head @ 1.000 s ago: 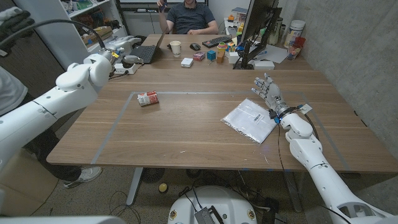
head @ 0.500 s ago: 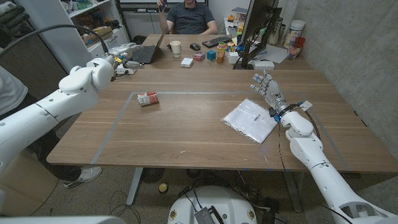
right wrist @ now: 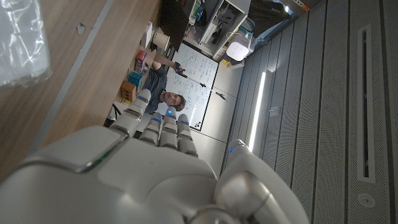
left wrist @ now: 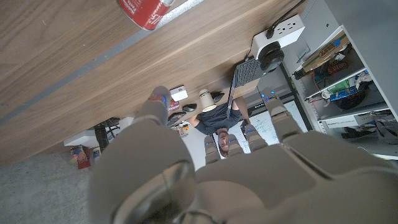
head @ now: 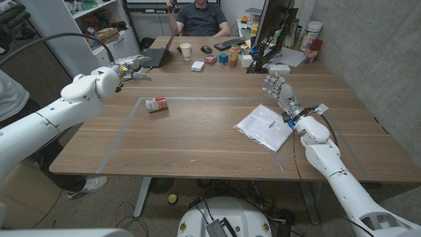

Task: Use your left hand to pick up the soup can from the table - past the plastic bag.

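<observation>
A red and white soup can (head: 156, 104) lies on its side on the wooden table (head: 197, 138), left of the middle; its end also shows in the left wrist view as the can (left wrist: 144, 10). My left hand (head: 134, 68) hovers above the table's far left corner, behind and left of the can, fingers apart and holding nothing. The same left hand (left wrist: 205, 180) shows from the back in its wrist view. A clear plastic bag (head: 264, 126) lies on the right half. My right hand (head: 281, 96) stands just past the bag, fingers spread, empty.
A person sits behind the table's far edge. A laptop (head: 156, 54), paper cup (head: 186, 51), small blocks (head: 223, 58), keyboard (head: 229, 44) and a monitor (head: 271, 29) crowd the far side. A power strip (left wrist: 278, 38) lies near the left corner. Tape lines mark a rectangle on the tabletop.
My left arm has mainly moved down, bringing the hand nearer the tabletop. My right hand has crept slightly farther from me. The can and bag have not moved.
</observation>
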Robot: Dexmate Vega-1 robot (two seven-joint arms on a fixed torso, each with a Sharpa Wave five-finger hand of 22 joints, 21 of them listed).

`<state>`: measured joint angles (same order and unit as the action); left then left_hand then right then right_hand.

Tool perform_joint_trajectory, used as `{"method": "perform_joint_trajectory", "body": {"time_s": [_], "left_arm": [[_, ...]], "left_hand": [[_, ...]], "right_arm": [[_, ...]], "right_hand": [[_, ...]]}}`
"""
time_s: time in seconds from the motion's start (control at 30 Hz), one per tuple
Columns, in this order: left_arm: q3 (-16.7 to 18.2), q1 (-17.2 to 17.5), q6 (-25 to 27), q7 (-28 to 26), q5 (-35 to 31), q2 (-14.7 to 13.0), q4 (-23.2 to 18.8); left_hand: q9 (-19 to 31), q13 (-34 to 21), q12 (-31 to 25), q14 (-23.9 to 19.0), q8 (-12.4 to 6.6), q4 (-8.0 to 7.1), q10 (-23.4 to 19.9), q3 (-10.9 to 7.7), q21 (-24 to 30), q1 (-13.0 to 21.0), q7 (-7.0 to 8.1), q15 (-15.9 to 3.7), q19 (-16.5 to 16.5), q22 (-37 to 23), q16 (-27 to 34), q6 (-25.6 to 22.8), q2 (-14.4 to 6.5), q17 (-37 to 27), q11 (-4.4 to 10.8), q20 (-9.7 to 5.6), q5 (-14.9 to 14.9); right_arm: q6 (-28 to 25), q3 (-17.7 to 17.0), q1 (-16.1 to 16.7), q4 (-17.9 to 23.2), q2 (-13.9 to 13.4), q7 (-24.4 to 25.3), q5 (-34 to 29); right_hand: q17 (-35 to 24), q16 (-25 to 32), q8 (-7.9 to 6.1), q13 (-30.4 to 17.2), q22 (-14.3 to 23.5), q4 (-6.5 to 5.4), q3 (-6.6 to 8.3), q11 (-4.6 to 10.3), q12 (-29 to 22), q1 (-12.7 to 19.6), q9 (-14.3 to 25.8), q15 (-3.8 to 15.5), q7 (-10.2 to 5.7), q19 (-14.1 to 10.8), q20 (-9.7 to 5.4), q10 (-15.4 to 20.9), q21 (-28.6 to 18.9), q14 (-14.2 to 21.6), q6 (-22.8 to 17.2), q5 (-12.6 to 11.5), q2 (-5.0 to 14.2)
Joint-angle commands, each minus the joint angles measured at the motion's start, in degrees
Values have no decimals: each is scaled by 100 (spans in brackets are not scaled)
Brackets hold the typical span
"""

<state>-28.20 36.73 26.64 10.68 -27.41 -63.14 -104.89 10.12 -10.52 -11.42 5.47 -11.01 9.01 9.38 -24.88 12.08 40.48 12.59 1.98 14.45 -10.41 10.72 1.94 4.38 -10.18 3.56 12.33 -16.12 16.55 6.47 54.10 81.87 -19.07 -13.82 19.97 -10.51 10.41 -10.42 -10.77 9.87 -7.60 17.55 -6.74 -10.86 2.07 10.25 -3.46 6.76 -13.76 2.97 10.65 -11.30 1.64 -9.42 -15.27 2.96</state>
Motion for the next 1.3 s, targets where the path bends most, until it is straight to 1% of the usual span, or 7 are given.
{"method": "perform_joint_trajectory", "body": {"time_s": [0.03,0.1,0.17,0.43,0.57,0.97,1.3], "left_arm": [[-159,-153,-118,163,65,91,282],[-187,-178,-136,179,69,110,320],[-280,-249,-185,234,44,171,432],[-486,-433,-242,409,-4,305,717],[-579,-545,-304,520,8,363,881],[-703,-659,-405,648,53,436,1015],[-853,-787,-540,717,63,572,1249]], "left_hand": [[20,-19,-16,-10,20,2,5,55,-7,97,4,-17,66,-15,17,-15,-9,-15,-15,4,-45],[20,-19,-21,-10,20,-1,-5,64,-6,109,4,-21,74,-15,16,-17,-6,-15,-10,5,-50],[20,-19,-15,-11,21,-7,11,79,-4,120,3,-9,83,-15,14,-20,1,-15,-51,6,-56],[20,-19,-28,-61,23,-26,-16,140,0,142,1,-12,115,-15,27,-28,42,-18,-34,6,-82],[21,-19,-9,1,26,-41,40,176,-7,175,3,-6,119,-14,-1,-29,45,-18,-20,8,-101],[22,-20,-18,-28,22,-68,29,235,-17,225,1,-12,119,-13,10,-49,34,-20,-47,6,-129],[22,-19,-29,-38,20,-81,7,279,-14,271,1,-10,146,-14,10,-69,29,-20,-45,3,-154]], "right_arm": [[8,124,-96,-45,-52,-86,45],[6,137,-113,-64,-53,-114,60],[-5,168,-169,-139,-47,-168,71],[-14,189,-211,-204,-40,-219,89],[0,174,-218,-230,-37,-222,89],[81,175,-254,-302,-77,-324,85],[144,188,-317,-383,-84,-384,85]], "right_hand": [[-15,52,-53,-16,19,0,-19,-11,-49,-10,13,-67,19,-20,55,35,-18,2,-52,-23,-1],[-15,52,-53,-16,19,0,-21,-12,-49,-10,13,-72,17,-20,53,34,-18,4,-53,-24,-1],[-15,52,-53,-16,19,0,-23,-16,-48,-10,13,-71,18,-20,54,35,-17,3,-53,-24,-2],[-15,51,-51,-16,19,0,-33,-11,-46,-11,13,-80,19,-20,56,32,-17,2,-50,-26,-5],[-15,50,-51,-16,19,0,-38,-14,-45,-12,13,-82,14,-19,58,32,-17,1,-50,-26,-6],[-15,51,-49,-16,19,2,-55,-5,-44,-12,13,-89,19,-26,72,32,-19,8,-48,-29,-18],[-13,51,-47,-16,19,9,-68,-1,-42,-7,13,-100,21,-31,84,30,-20,11,-46,-31,-31]]}}
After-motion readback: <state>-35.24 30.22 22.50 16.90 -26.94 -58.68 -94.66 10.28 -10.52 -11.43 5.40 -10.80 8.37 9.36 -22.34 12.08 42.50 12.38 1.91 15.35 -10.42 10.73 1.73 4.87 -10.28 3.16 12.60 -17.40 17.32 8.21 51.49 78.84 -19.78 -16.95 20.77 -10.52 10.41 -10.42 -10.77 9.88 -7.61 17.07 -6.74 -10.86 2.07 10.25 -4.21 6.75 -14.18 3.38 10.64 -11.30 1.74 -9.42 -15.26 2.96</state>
